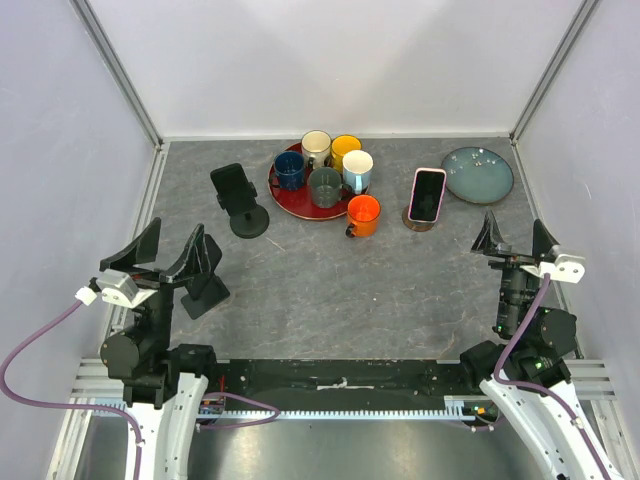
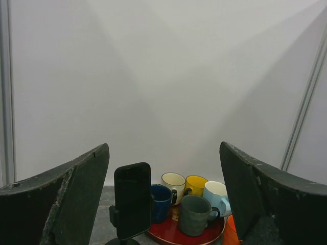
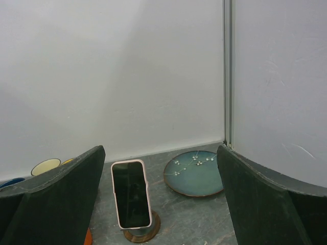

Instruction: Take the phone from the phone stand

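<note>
Phone in a pink case (image 1: 427, 194) leans upright on a round wooden stand (image 1: 421, 222) just right of the red tray (image 1: 288, 200) of mugs (image 1: 325, 185). Its screen faces the arms, leaving its side edges free for a pinch. A black phone (image 1: 233, 187) sits on a black stand (image 1: 249, 222) just left of the tray; which one is meant, I cannot tell. The left gripper (image 1: 175, 245) and right gripper (image 1: 514, 232) are both spread wide and empty, on the near side of the tray, each facing its nearer phone. Judgement: approach not begun.

Bright, even light; soft shadows
</note>
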Controlling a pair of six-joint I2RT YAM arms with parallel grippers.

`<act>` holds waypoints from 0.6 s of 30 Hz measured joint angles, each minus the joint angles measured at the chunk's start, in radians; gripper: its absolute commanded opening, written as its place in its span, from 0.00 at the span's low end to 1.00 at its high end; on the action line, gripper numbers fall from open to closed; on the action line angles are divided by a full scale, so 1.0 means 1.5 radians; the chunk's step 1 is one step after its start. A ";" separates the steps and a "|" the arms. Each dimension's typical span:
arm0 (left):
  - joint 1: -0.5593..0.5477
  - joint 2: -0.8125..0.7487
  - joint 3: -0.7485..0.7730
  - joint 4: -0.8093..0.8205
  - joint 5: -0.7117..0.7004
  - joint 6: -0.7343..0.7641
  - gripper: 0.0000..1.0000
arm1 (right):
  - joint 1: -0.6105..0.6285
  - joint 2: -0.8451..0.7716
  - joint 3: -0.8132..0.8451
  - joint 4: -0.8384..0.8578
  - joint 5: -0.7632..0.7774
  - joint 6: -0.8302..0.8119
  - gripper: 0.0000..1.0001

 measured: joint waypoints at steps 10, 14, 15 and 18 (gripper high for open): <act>0.000 0.000 0.000 0.000 0.000 0.000 0.95 | 0.000 0.003 0.007 -0.015 -0.015 0.013 0.98; 0.000 0.000 0.000 -0.002 0.000 0.000 0.95 | 0.000 0.025 0.033 -0.034 -0.045 0.027 0.98; 0.000 0.000 0.000 -0.004 0.000 0.000 0.95 | 0.000 0.031 0.039 -0.039 -0.053 0.029 0.98; 0.000 0.000 0.000 -0.014 0.000 -0.001 0.95 | 0.000 0.063 0.068 -0.060 -0.080 0.042 0.98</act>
